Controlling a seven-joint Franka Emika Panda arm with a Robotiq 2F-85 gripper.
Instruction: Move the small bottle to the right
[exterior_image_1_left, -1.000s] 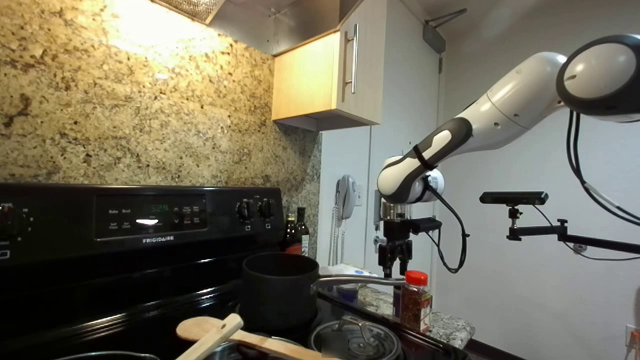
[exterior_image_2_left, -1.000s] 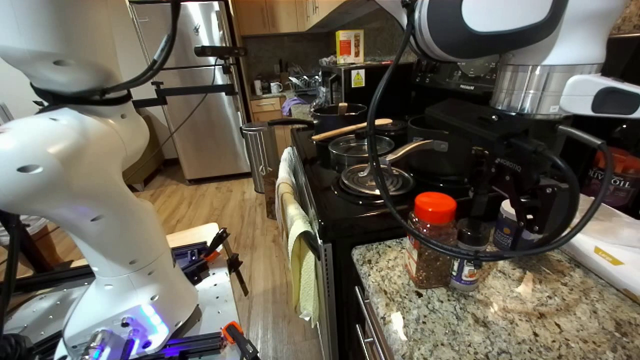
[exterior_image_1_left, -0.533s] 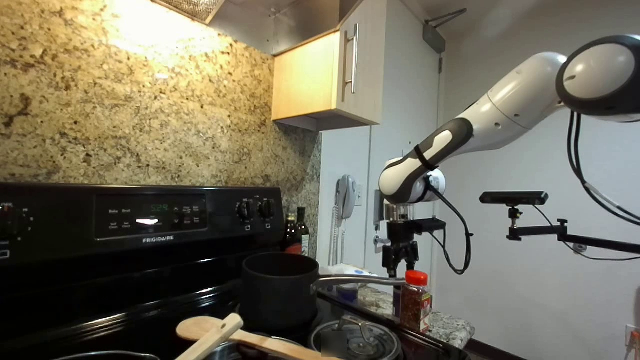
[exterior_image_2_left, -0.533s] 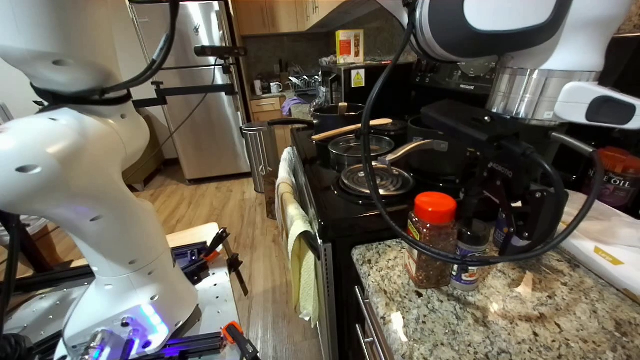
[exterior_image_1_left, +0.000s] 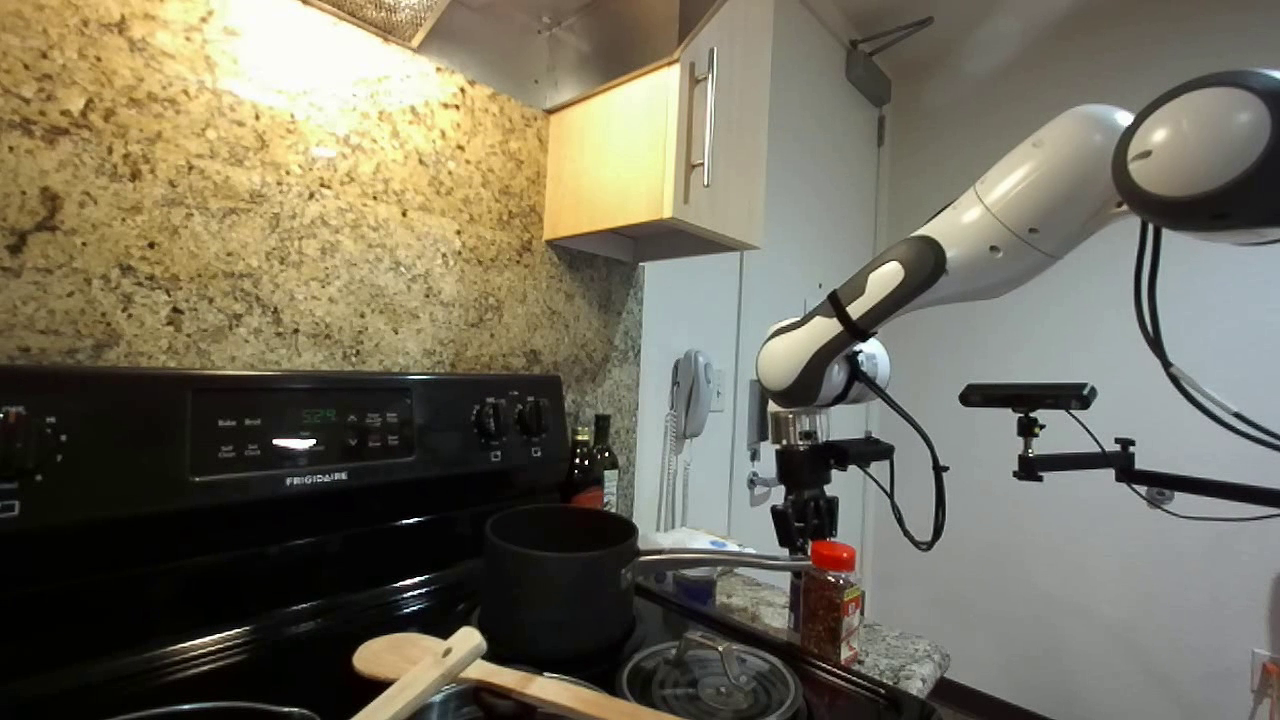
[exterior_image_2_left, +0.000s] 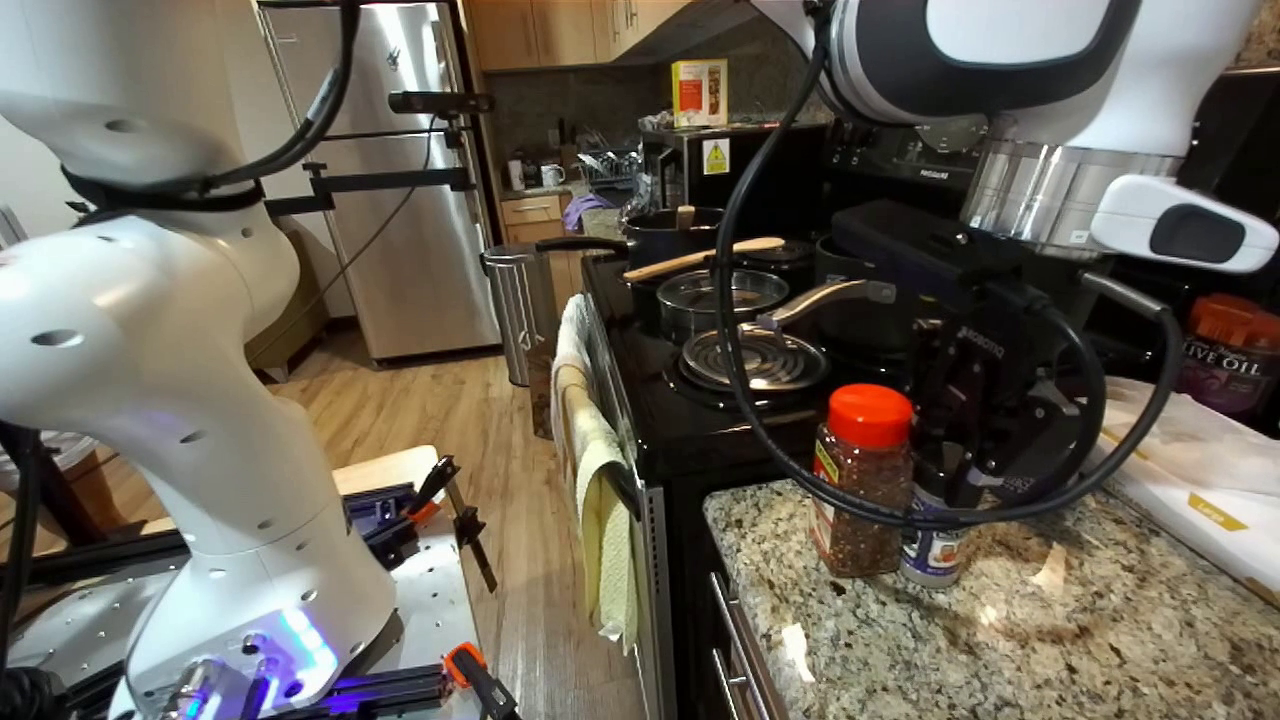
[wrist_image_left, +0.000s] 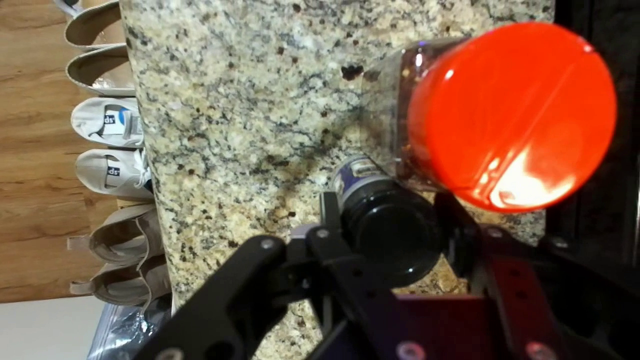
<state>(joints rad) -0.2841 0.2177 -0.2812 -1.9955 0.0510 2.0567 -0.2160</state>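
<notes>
Entry 1. Small bottle: black lid, purple-and-white label, the smaller of a pair. I find it upright on the counter, just beside the red-capped bottle and to its right in an exterior view. In my wrist view its lid sits between the fingers of the claw, close to the red cap's rim.

Entry 2. Claw: one, black, pointing downward beside the red-capped bottle. Jaws part-way apart, the gap about as wide as the lid they straddle; one finger stands at the side away from the red-capped bottle, one at the side next to it. Dark fingers show against a dark lid in my feed, so I cannot tell whether the pads press on it or stand just off, and I enter the claw as neither clenched nor released.

Entry 3. Edges and room. In an exterior view the counter's corner lies left of the red-capped bottle, with the stove behind that bottle. In my wrist view the opposite edge of the counter runs well apart from the red-capped bottle, a wooden floor and a row of shoes past it; speckled stone spans the stretch between. To the right of the red-capped bottle in an exterior view, stone reaches as far as a white package.
</notes>
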